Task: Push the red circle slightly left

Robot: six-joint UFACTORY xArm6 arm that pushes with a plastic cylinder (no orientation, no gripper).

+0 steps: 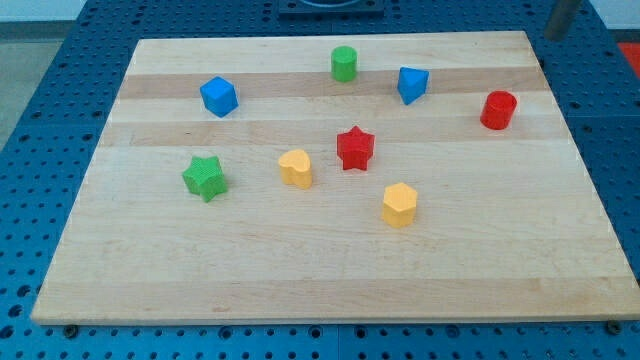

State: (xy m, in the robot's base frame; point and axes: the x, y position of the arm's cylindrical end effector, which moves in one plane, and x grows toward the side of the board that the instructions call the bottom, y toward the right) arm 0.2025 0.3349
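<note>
A wooden board (330, 270) is seen filling most of the view, laid on a blue perforated table surface (40, 120) that shows around its edges. Eight small coloured blocks are scattered across the upper and middle parts of the board.

A dark rod (562, 17) is glimpsed at the view's top right corner, beyond the board's edge; only a short stretch of it is visible. My tip (553, 35) is taken to be at the lower end of that stretch, though this is blurred and cannot be told with certainty. It is held well apart from every block, the red circle being the nearest, below and to the view's left of it. No block is being touched or pushed by the tip.

The red circle (498, 110) is found near the board's right edge, in its upper part, standing alone. A blue block of angular shape (412, 84) lies to its left and slightly higher. A green cylinder (344, 63) is placed near the top edge, left of that. A blue cube (218, 96) sits towards the upper left.

In the middle, a red star (354, 148) is set just right of a yellow block (296, 168). A green star (205, 178) is seen further left. A yellow hexagonal block (399, 205) lies lowest, below and right of the red star.
</note>
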